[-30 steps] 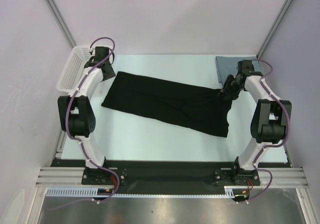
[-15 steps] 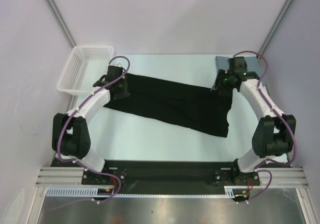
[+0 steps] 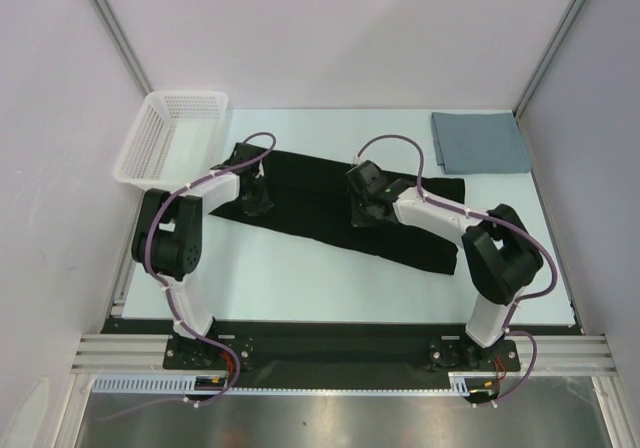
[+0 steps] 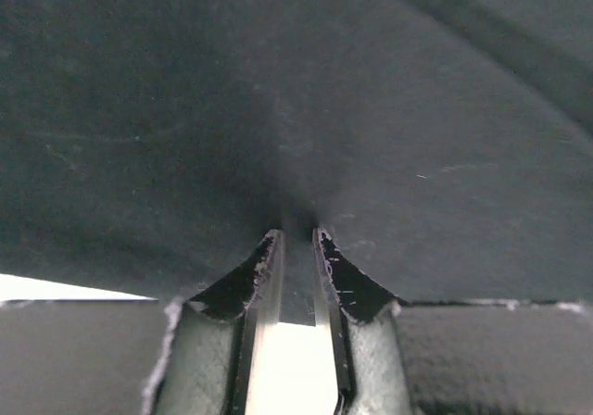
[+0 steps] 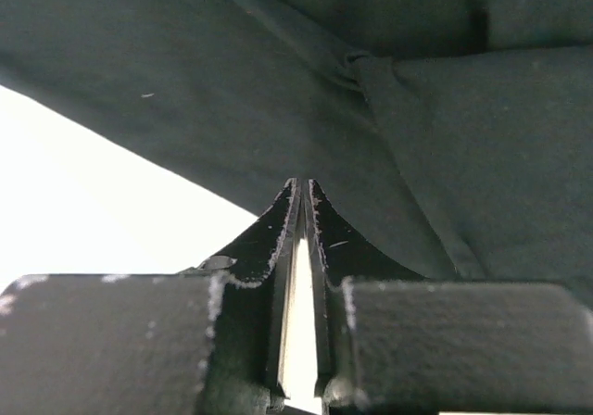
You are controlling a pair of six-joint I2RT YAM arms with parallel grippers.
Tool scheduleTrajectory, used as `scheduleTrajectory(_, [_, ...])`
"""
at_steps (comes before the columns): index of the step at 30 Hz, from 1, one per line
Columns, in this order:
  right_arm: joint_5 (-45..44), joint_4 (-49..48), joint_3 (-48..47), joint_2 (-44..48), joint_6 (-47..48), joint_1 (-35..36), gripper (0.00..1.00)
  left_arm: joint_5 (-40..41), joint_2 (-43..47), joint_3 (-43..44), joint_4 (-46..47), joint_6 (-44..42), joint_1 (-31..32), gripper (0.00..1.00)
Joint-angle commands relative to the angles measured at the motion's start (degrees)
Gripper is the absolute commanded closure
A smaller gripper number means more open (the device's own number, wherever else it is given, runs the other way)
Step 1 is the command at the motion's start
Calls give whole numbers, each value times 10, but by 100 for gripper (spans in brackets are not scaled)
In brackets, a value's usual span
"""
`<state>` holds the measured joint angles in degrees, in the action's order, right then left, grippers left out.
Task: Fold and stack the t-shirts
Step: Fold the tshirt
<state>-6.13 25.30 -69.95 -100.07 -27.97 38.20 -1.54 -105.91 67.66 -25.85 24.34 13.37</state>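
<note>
Overhead, black t-shirt (image 3: pixel 310 206): spread flat in a long slanting band on the table (image 3: pixel 300 268), from back left toward front right.
Overhead, grey-blue t-shirt (image 3: pixel 480 143): folded flat at the back right corner, apart from the black one.
Overhead, basket (image 3: pixel 150 148): white mesh, at the back left corner, near the black shirt's left end.
Overhead, left gripper (image 3: pixel 255 203): down on the left part of the black t-shirt; jaw width not readable from this view.
Overhead, right gripper (image 3: pixel 365 211): just above the middle of the black t-shirt; jaw width not readable either.
Left wrist, left gripper (image 4: pixel 296 234): jaws narrow, tips pressed into the black cloth, a small pucker of it gathered between them.
Left wrist, black t-shirt (image 4: pixel 389 109): fills the whole view above the fingers.
Right wrist, right gripper (image 5: pixel 303 185): jaws all but closed, only a thin slit left, tips just above the shirt's near edge; whether cloth is caught, I cannot tell.
Right wrist, black t-shirt (image 5: pixel 435 146): covers the upper and right view, a seam crossing it, bright table at left.
</note>
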Motion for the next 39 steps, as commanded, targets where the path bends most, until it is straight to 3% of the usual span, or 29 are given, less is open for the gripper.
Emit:
scheduleTrajectory(1, [-45, -16, -25, -16, -6, 14, 92, -6, -23, 41, -19, 14, -1, 76])
scheduleTrajectory(17, [-118, -24, -56, -91, 25, 8, 96, 7, -47, 39, -37, 8, -19, 76])
scheduleTrajectory(30, [-136, -13, -171, -182, 72, -28, 95, 3, -42, 24, -35, -2, -33, 76])
scheduleTrajectory(35, [-111, -5, -200, -189, 88, -42, 94, -6, -26, 8, -32, -4, -38, 76])
scheduleTrajectory(39, [-48, 55, -225, -140, 76, -53, 93, -30, 0, -3, -23, -6, -36, 76])
